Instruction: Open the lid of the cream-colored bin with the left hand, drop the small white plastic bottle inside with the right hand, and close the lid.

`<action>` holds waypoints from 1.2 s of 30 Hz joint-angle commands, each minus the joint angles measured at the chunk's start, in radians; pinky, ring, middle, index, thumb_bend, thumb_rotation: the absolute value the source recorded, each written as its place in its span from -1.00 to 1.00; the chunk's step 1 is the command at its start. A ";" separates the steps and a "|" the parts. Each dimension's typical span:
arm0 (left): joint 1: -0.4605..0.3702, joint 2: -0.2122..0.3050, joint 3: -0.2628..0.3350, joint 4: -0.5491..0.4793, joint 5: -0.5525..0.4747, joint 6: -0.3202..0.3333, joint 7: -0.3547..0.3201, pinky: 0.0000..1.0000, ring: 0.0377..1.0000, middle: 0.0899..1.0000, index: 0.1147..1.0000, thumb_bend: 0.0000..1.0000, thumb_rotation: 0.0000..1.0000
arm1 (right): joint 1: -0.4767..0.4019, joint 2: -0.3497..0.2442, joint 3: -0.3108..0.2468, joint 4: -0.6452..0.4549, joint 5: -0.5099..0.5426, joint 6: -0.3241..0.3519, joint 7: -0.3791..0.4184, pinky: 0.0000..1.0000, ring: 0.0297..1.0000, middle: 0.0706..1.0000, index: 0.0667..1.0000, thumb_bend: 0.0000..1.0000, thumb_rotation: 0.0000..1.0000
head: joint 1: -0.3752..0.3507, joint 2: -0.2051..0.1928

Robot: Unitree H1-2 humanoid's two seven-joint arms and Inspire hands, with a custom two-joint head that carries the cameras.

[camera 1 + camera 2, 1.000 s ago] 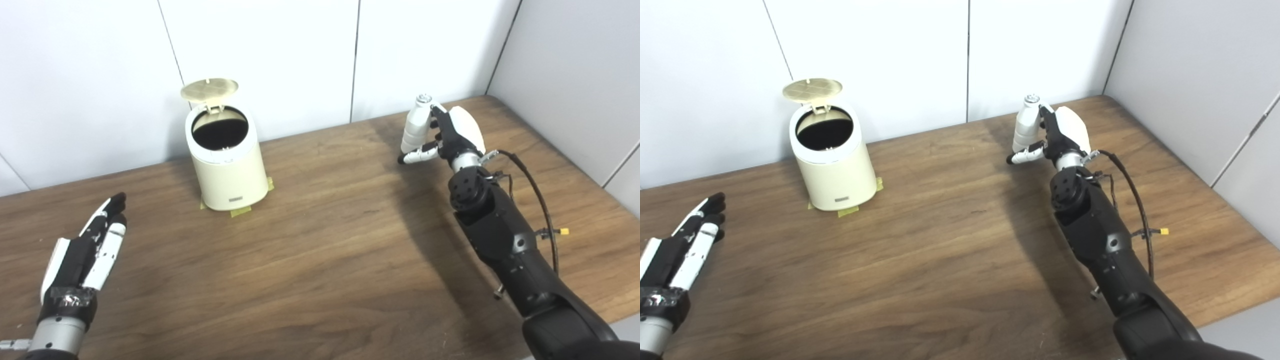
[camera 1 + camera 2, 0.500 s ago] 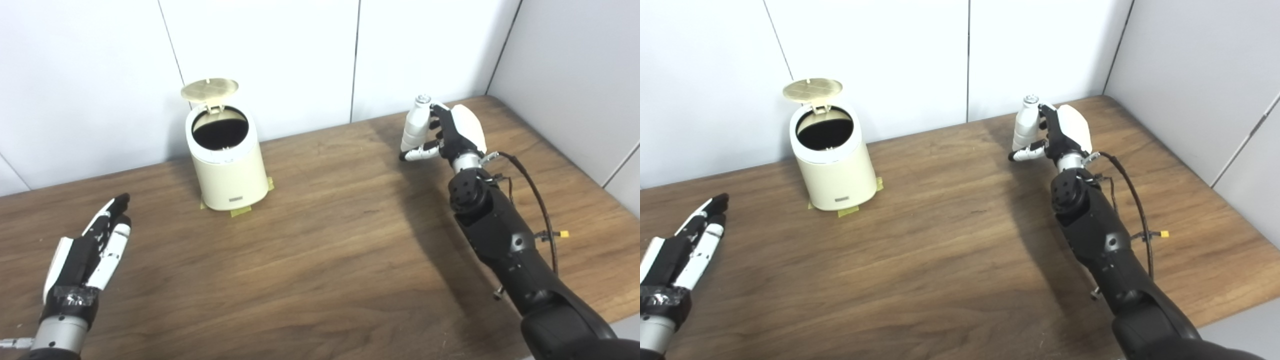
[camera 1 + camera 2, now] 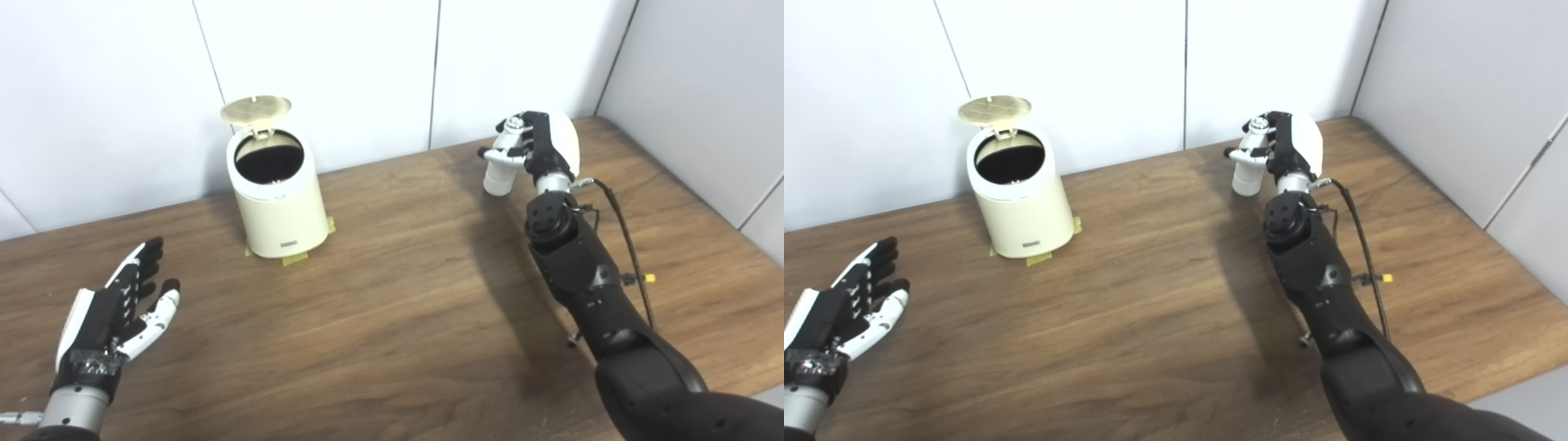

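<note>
The cream-colored bin (image 3: pixel 278 205) stands at the back left of the table with its round lid (image 3: pixel 256 109) swung up and its dark inside showing. My right hand (image 3: pixel 542 150) is raised at the back right and is shut on the small white plastic bottle (image 3: pixel 501 165), which stands upright on the table, well right of the bin. My left hand (image 3: pixel 113 315) rests low at the front left, palm turned inward, fingers spread and holding nothing.
The wooden table (image 3: pixel 392 306) is bounded by white wall panels at the back and right. Yellow tape (image 3: pixel 294 258) marks the bin's foot. A black cable (image 3: pixel 625 226) runs along my right forearm.
My right hand has lifted and shifted left, turning to grip the bottle higher up. The left hand's fingers have spread apart.
</note>
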 commanded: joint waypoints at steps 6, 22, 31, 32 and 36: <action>-0.026 0.010 -0.005 -0.051 0.004 -0.005 0.011 0.83 0.88 0.88 0.91 -0.72 -0.60 | -0.080 -0.011 -0.011 0.026 0.010 -0.026 -0.052 -0.05 0.10 0.13 -0.09 0.03 -0.76 | 0.005 0.003; -0.011 -0.003 -0.001 -0.072 0.008 -0.002 0.013 0.86 0.89 0.89 0.93 -0.75 -0.54 | -0.076 -0.036 0.035 0.054 0.009 -0.068 -0.056 -0.15 -0.04 -0.12 -0.07 0.06 -1.00 | 0.015 0.003; -0.010 -0.003 -0.003 -0.068 0.003 -0.003 0.016 0.90 0.91 0.89 0.95 -0.78 -1.00 | -0.045 -0.092 0.086 -0.006 0.013 0.030 0.124 0.10 0.22 0.28 0.30 0.45 -0.87 | 0.020 0.008; -0.010 -0.003 -0.002 -0.068 0.006 -0.003 0.017 0.89 0.91 0.89 0.94 -0.78 -1.00 | -0.042 -0.096 0.090 -0.013 0.014 0.039 0.140 0.13 0.25 0.31 0.36 0.54 -0.86 | 0.020 0.009; -0.012 -0.008 0.003 -0.067 0.009 -0.001 0.016 0.89 0.90 0.88 0.93 -0.77 -1.00 | -0.034 -0.102 0.098 -0.030 0.018 0.060 0.184 0.17 0.35 0.44 0.48 0.71 -0.79 | 0.018 0.010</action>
